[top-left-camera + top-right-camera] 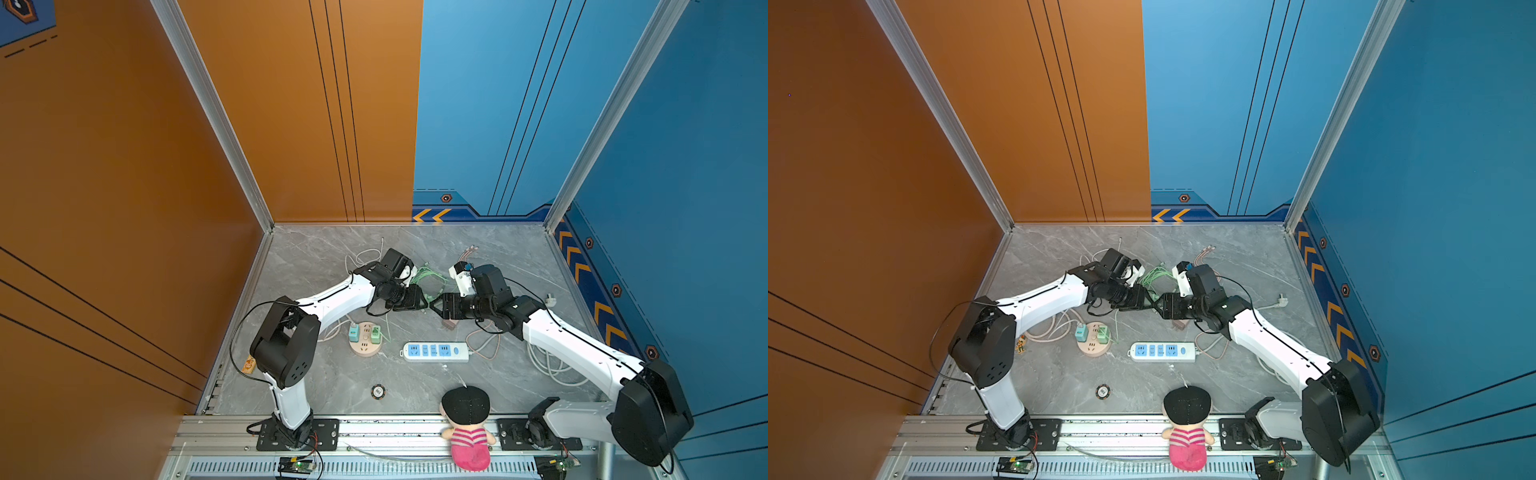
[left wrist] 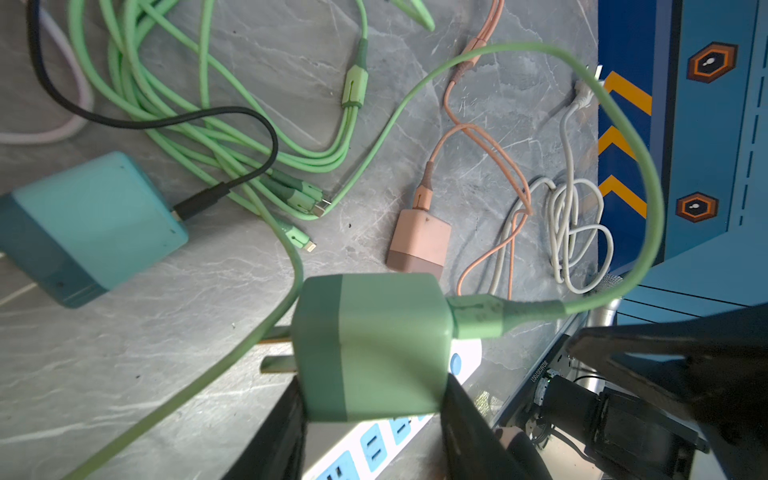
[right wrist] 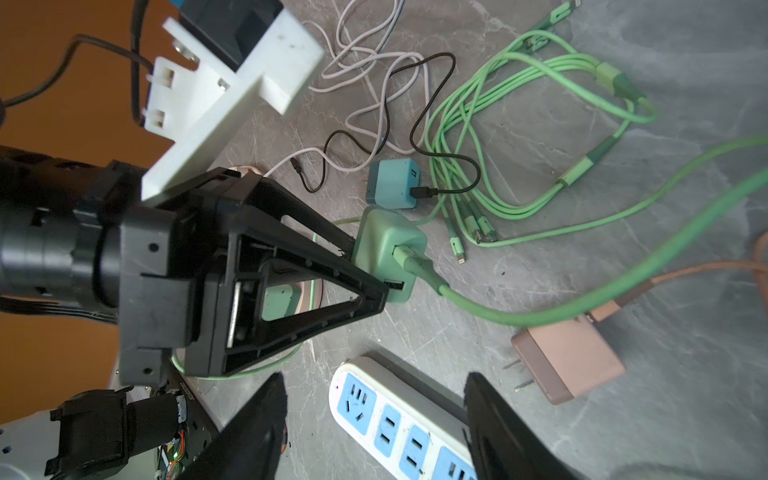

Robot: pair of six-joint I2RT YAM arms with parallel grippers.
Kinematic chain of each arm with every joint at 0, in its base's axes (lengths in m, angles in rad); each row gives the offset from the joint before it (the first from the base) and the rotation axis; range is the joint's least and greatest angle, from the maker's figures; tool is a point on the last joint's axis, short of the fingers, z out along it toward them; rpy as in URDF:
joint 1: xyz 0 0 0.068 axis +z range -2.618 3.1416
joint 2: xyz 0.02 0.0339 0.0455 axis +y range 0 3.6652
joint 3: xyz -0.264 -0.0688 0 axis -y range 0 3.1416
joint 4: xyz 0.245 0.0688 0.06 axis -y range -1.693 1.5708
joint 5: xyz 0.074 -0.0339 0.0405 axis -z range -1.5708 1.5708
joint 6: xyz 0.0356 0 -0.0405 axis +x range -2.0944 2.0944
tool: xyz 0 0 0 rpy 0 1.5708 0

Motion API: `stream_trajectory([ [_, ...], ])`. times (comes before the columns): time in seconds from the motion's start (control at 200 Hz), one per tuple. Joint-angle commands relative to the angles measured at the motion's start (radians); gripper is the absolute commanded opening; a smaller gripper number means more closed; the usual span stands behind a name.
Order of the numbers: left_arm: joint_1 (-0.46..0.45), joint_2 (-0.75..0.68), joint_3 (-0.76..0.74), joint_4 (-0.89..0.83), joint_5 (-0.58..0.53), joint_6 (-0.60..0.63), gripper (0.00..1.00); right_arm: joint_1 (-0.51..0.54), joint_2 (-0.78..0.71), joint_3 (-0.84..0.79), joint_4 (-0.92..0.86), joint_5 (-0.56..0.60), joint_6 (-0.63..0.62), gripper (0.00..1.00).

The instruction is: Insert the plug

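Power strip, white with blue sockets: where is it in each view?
Top view: power strip, mid-table.
Top view: power strip, mid-table.
Left wrist: power strip behind the held green charger.
Right wrist: power strip seen between the open jaws.
Landmark: pink charger nearby.

Both top views are bright and evenly lit; the arms (image 1: 340,295) cast only faint, soft shadows on the table (image 1: 324,386). The walls (image 1: 124,166) lean outward toward the frame edges. In the left wrist view the plug (image 2: 374,345) is slightly soft and the strip (image 2: 332,440) under it glares white. In the right wrist view the near fingers (image 3: 249,436) blur, while the cables (image 3: 498,124) are sharp.
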State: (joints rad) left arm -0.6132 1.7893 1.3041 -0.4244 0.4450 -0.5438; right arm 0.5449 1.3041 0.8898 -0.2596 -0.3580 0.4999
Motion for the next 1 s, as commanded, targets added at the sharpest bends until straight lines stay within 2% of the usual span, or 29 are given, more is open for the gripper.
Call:
stream_trajectory([
  [0.0, 0.009, -0.034, -0.015, 0.014, 0.050, 0.007, 0.36, 0.011, 0.029, 0.001, 0.037, 0.046, 0.024, 0.69],
  [0.23, -0.002, -0.073, -0.045, 0.013, 0.055, 0.035, 0.36, 0.031, 0.039, 0.003, 0.069, 0.115, 0.021, 0.69],
  [0.561, -0.012, -0.112, -0.066, 0.013, 0.070, 0.059, 0.36, 0.022, 0.065, 0.007, 0.119, 0.096, 0.051, 0.68],
  [0.991, -0.034, -0.086, -0.046, 0.013, 0.045, 0.064, 0.36, 0.033, 0.089, 0.001, 0.167, 0.077, 0.087, 0.68],
])
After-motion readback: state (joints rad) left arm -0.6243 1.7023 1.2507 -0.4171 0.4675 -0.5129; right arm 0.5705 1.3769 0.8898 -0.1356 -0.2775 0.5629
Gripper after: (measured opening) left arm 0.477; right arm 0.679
